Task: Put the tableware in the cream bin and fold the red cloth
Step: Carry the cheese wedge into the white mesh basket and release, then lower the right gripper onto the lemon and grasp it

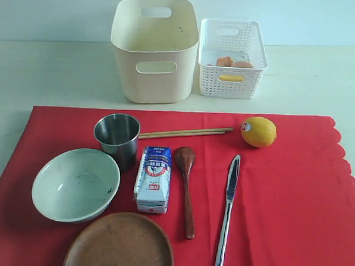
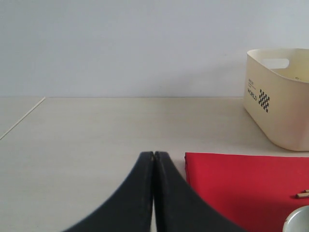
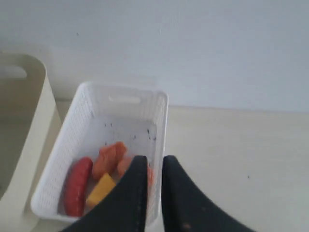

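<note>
Left tool (image 2: 153, 154) pressed together near the red cloth (image 2: 241, 183); right tool (image 3: 154, 159) barely parted, seemingly empty, over the white basket (image 3: 96, 90).

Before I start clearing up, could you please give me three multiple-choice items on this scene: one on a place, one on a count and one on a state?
1. Where does the lemon lie?
A) in the white basket
B) on the red cloth
C) in the bowl

2. How many chopsticks lie on the cloth?
A) two
B) three
C) four

3. How does the left gripper stand?
A) wide open
B) shut and empty
C) half open

Answers:
1 B: the lemon rests on the cloth, just past the chopsticks' tips.
2 A: two sticks lie side by side.
3 B: its fingers meet with nothing between them.
</note>
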